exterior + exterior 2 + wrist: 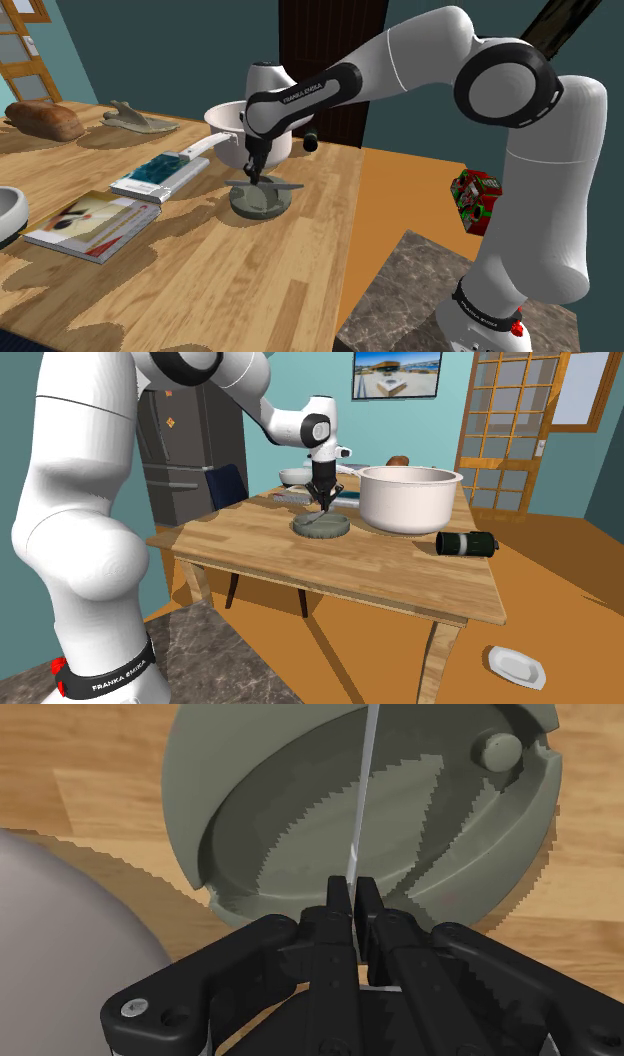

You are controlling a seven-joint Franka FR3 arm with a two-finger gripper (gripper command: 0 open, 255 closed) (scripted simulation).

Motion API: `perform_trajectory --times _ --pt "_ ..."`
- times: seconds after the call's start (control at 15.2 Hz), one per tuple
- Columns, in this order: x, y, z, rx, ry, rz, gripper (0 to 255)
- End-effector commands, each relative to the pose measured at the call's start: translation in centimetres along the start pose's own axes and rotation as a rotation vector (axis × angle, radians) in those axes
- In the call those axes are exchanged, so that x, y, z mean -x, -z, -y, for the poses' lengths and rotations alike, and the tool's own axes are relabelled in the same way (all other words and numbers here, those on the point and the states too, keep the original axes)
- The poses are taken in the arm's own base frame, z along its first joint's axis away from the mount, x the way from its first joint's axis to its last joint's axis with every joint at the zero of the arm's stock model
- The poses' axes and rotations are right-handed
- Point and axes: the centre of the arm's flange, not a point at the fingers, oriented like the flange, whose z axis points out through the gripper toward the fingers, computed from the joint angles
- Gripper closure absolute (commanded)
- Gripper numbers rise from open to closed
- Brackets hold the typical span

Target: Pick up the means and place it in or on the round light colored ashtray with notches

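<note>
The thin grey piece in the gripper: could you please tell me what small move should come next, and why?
Probably open the gripper. It is shut on the thin grey piece, directly over the round grey-green notched ashtray; in the shoulder view the piece seems to lie level across its rim, so letting go should leave it there.
</note>
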Motion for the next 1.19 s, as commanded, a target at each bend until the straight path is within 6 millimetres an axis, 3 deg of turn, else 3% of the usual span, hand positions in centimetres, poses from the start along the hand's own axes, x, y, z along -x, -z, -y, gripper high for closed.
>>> perform_trajectory --times 0.0,0.4,0.46,0.79,1.06,1.12 --pt "0.0 -0.4 0.0 0.000 0.000 0.001 255" --pt "0.0 -0.4 0.0 0.000 0.000 0.001 255" --pt "0.0 -0.4 0.0 0.000 0.000 0.001 0" --pt "0.0 -0.4 0.0 0.000 0.000 0.001 0" --pt "0.0 4.6 0.0 0.000 0.000 0.001 0" --pt "0.0 4.6 0.0 0.000 0.000 0.001 0"
